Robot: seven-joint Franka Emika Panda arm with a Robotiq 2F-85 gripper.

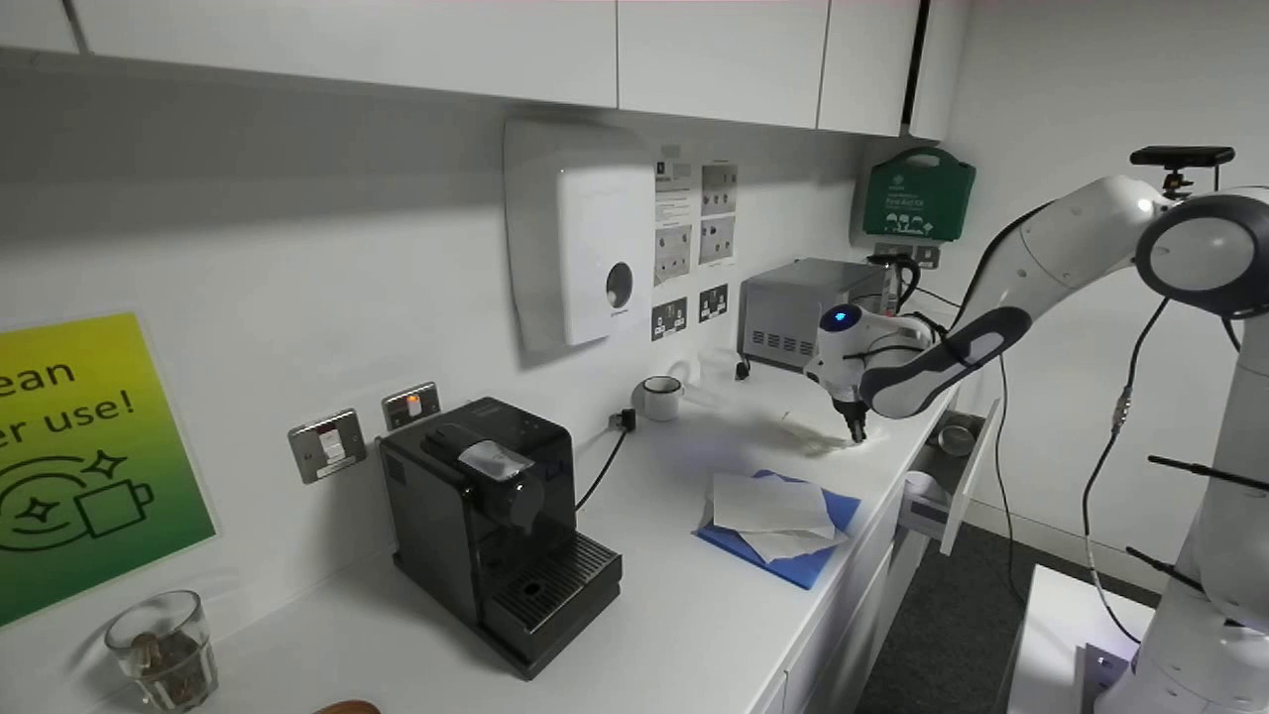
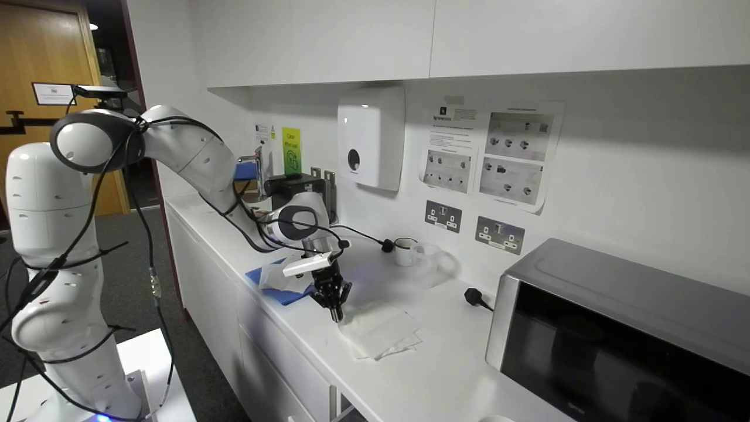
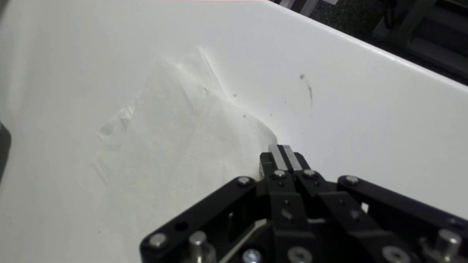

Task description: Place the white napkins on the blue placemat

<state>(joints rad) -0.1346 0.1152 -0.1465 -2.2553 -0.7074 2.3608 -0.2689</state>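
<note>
White napkins (image 2: pixel 381 328) lie in a loose, slightly fanned stack on the white counter. They also show in the wrist view (image 3: pixel 175 138), pale against the counter. My gripper (image 3: pixel 281 148) points down at the near edge of these napkins, its two fingers together. The napkin edge curves up to the fingertips and looks pinched there; the pinch point itself is hidden. The gripper also shows in both exterior views (image 1: pixel 857 436) (image 2: pixel 336 316). The blue placemat (image 1: pixel 808 570) lies farther along the counter near its front edge. Other white napkins (image 1: pixel 773 506) lie on it, leaving blue borders showing.
A mug (image 1: pixel 661 397) and a clear jug (image 2: pixel 426 264) stand by the wall. A black coffee machine (image 1: pixel 486 516) stands beyond the placemat. A grey microwave (image 2: pixel 615 328) stands on the napkin side. A drawer (image 1: pixel 952 486) under the counter is open.
</note>
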